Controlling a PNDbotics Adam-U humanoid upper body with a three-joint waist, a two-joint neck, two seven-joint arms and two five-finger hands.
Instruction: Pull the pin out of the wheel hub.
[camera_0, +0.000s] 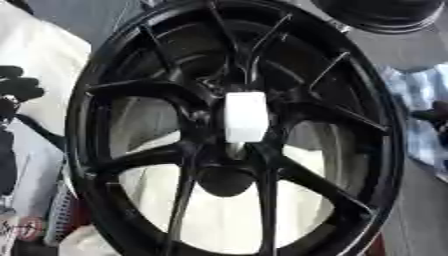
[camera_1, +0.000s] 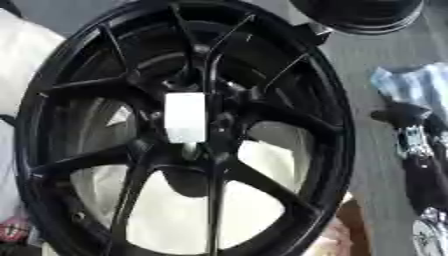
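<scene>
Pin sits in the hub, both hands off the wheel

Pin first: a white, blocky, plastic-looking pin (camera_0: 245, 117) stands out from the centre of the glossy black multi-spoke wheel hub (camera_1: 262, 112), which fills most of both views and lies tilted over a pale surface seen through its spokes.

Nearest on the right, the robot's right hand (camera_1: 404, 116) shows as a black shape with silver parts running down behind it, well apart from the rim and far to the right of the pin; whether its fingers are curled or straight cannot be told. Just beyond that hand lies a crumpled blue-and-white cloth (camera_1: 411, 85) on the grey worktop (camera_1: 367, 55).

On the opposite side, the robot's left hand (camera_0: 16, 87) shows only as dark, rounded shapes at the picture's edge, apart from the rim, with the pin well to its right; its state cannot be told either.

Farthest off, past the right hand, a second black round rim (camera_1: 367, 15) lies at the top edge.
</scene>
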